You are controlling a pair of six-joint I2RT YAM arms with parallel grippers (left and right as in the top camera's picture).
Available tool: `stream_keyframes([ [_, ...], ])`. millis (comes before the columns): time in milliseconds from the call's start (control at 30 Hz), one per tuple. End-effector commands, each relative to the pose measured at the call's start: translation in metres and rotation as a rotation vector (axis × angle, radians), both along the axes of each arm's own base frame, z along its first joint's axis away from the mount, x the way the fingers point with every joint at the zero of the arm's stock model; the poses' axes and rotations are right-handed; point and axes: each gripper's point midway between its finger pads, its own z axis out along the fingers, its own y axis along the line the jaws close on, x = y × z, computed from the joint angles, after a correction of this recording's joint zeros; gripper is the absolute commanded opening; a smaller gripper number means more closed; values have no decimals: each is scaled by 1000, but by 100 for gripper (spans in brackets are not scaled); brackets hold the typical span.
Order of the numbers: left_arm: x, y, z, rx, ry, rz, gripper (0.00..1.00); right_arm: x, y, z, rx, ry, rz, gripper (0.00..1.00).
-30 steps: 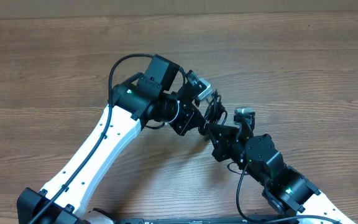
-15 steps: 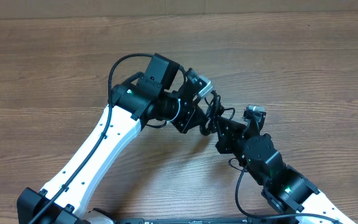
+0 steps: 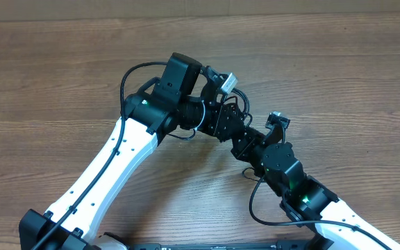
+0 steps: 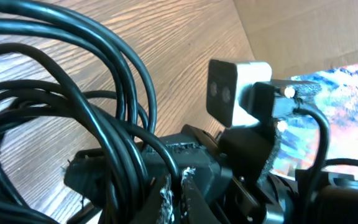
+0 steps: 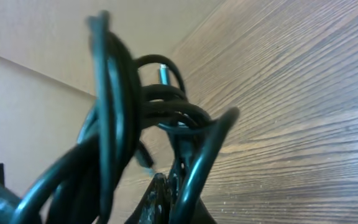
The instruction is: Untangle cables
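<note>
1. L jaws: closed, pinching strands of the cables (image 4: pixel 104 81). In the left wrist view the tips meet at the bottom edge w/ black cord pressed between them.
2. R jaws: closed too, nipped on one strand of the cables (image 5: pixel 160 106) at the bottom of the right wrist view. The other loops rise above and to the left of the tips.
3. Cables (image 3: pixel 242 114) sit as one tangled bundle directly between the two sets of jaws, which face each other almost tip to tip.
4. Loops fan up and out from the L jaws, several strands crossing each other. No plug end can be made out there.
5. Near the R jaws one short cord end sticks up at the top of the bundle. Too blurred to say more.
6. Left arm (image 3: pixel 117 160) comes in from the lower left, right arm (image 3: pixel 304 198) from the lower right. Wrists nearly touch above the counter (image 3: pixel 339 69).
7. Just beyond the L jaws, past the bundle: a white camera block (image 4: pixel 238 87) on the other arm.
8. Can't tell whether any loop touches the wood-grain counter (image 5: pixel 291 93) below the jaws.
</note>
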Motion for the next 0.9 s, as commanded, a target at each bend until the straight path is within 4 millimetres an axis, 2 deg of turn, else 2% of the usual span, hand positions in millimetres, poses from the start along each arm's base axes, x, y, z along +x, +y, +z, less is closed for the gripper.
stream_keyframes([
  [0, -4, 0, 15, -21, -45, -17, 4, -6, 12, 7, -62, -66, 111, 4],
  [133, -3, 9, 13, -22, -43, -31, 4, -20, 26, 1, -149, -103, 268, 4],
  [200, -13, 10, 22, -88, -30, -100, 4, -22, 28, 0, -169, -119, 293, 4],
  [300, -45, 6, 50, -285, -40, -302, 4, -22, 31, 7, -152, -145, 308, 4],
  [400, -68, 7, 70, -427, -43, -423, 4, -24, 36, 14, -158, -190, 342, 4],
  [533, -77, 4, 75, -457, -22, -453, 4, -19, 32, 16, -175, -211, 311, 4],
  [667, -80, 0, 70, -430, -26, -459, 4, -12, 33, 42, -124, -303, 276, 4],
  [700, -76, 0, 65, -400, -35, -440, 4, -11, 32, 43, -126, -306, 262, 10],
  [733, -71, 2, 60, -367, -35, -414, 4, -9, 29, 41, -136, -298, 247, 21],
  [767, -61, 5, 49, -303, -33, -362, 4, -7, 25, 34, -157, -277, 228, 43],
  [800, -48, 11, 37, -224, -26, -293, 4, -6, 22, 27, -180, -254, 212, 56],
  [833, -34, 20, 23, -130, -11, -203, 4, -5, 17, 18, -209, -224, 196, 59],
  [867, -20, 32, 9, -40, 8, -110, 5, -5, 13, 9, -237, -194, 183, 68],
])
